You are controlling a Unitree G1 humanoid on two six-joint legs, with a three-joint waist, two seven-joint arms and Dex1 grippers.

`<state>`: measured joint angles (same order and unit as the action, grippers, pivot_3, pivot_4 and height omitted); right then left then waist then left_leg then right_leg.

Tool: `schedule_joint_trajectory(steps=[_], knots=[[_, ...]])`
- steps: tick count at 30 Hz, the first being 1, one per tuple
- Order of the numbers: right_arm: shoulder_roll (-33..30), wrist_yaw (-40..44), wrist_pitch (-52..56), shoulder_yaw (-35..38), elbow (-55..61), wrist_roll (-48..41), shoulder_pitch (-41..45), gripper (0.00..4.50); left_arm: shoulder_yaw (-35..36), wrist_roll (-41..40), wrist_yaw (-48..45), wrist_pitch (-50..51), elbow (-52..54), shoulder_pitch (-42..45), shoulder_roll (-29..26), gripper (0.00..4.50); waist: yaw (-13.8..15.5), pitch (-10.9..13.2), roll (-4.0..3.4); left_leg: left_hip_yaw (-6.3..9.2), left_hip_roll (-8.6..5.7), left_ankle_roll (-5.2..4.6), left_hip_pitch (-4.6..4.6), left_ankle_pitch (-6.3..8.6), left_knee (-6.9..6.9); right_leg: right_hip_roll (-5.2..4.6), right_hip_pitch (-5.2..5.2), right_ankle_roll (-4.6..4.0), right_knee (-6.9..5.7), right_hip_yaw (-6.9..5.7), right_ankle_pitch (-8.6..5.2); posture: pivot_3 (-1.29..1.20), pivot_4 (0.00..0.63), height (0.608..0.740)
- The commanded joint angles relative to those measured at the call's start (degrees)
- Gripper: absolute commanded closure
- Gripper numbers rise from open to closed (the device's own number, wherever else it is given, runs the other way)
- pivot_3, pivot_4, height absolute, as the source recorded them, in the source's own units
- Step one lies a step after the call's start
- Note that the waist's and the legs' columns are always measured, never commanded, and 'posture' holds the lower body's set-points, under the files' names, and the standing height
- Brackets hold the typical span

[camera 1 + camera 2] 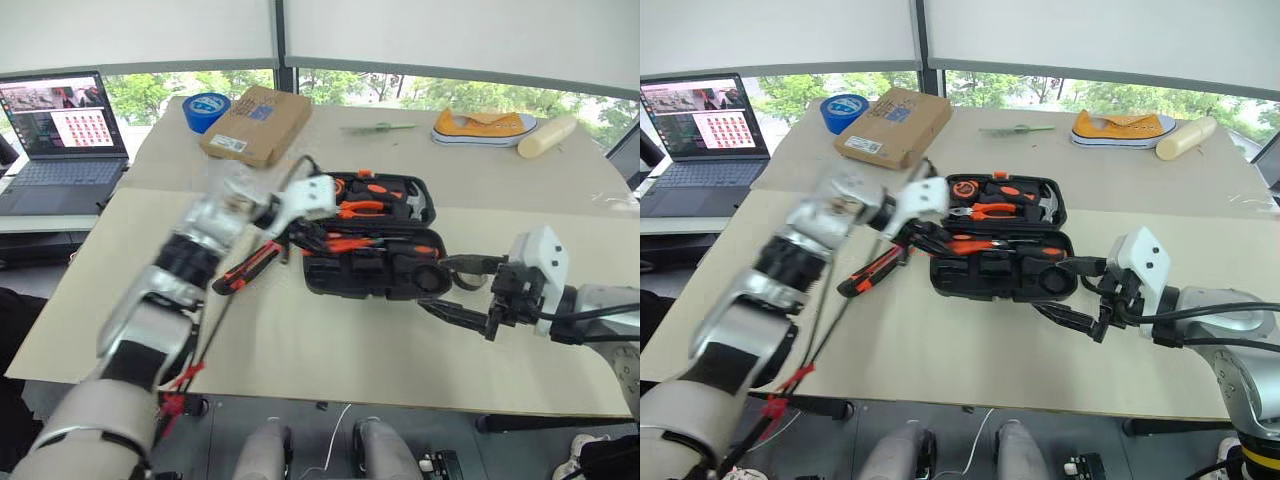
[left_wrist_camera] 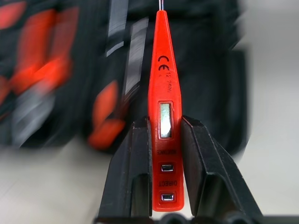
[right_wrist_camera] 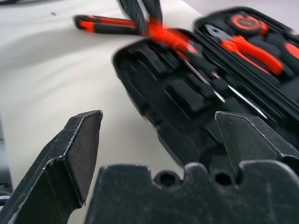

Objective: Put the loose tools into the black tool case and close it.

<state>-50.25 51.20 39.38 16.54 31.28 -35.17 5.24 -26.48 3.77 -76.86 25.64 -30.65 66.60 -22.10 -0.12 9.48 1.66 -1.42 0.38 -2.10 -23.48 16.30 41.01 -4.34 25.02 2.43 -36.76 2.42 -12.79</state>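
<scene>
Wide beige table (image 1: 330, 350) bearing black tool case (image 1: 370, 270), lying open at centre with orange-handled tools in its slots, an orange-and-black utility knife (image 1: 245, 268) loose on the tabletop just beside its left edge. Left gripper (image 2: 161, 140) over the case's left end, jaws clamped on a slim orange voltage tester (image 2: 161, 88), tip toward the case. Right gripper (image 1: 462, 290) spread wide, empty, near the case's right end.

L claw (image 2: 161, 172) clamped shut; R claw (image 3: 159, 140) wide open.
</scene>
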Motion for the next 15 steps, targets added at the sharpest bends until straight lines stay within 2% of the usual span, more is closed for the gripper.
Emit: schedule_joint_trajectory(steps=[1, 8, 11, 15], knots=[[0.5, -1.7, -0.6, 2.5, 3.2, -1.3, -1.0, 0.00, -0.5, 2.2, 0.9, -0.8, -1.7, 2.9, 0.3, 4.08, -0.7, 0.0, -0.01, 0.02, 0.02, -0.01, 0.02, 0.00, -0.05, 0.03, 0.02, 0.00, -0.02, 0.02, 0.00, 0.00, 0.150, 0.735], [1.3, -4.1, -0.5, 3.1, 4.5, -1.7, -2.6, 0.00, -3.9, 6.7, 1.6, -6.8, -8.1, 4.2, 1.5, 4.08, -0.4, 0.0, -0.03, 0.02, 0.00, -0.04, 0.07, -0.02, -0.06, -0.02, -0.01, -0.01, -0.02, 0.05, -0.01, 0.00, 0.150, 0.735], [1.5, -4.5, -1.0, 3.2, 4.6, -1.5, -3.4, 0.00, -4.2, 6.9, -1.5, -7.5, -9.6, 4.5, 1.0, 4.08, 0.0, 0.0, -0.02, 0.02, -0.03, -0.05, 0.03, -0.02, -0.05, -0.03, 0.00, 0.00, -0.01, 0.04, -0.01, 0.00, 0.150, 0.735], [1.8, -5.2, -1.4, 3.1, 4.9, -1.5, -4.0, 0.00, -4.2, 8.3, -1.3, -9.0, -12.8, 4.9, 2.0, 4.08, 0.2, 0.0, -0.03, 0.01, -0.03, -0.05, 0.02, -0.02, -0.03, -0.04, 0.00, 0.00, 0.00, 0.03, -0.01, 0.00, 0.150, 0.735]])
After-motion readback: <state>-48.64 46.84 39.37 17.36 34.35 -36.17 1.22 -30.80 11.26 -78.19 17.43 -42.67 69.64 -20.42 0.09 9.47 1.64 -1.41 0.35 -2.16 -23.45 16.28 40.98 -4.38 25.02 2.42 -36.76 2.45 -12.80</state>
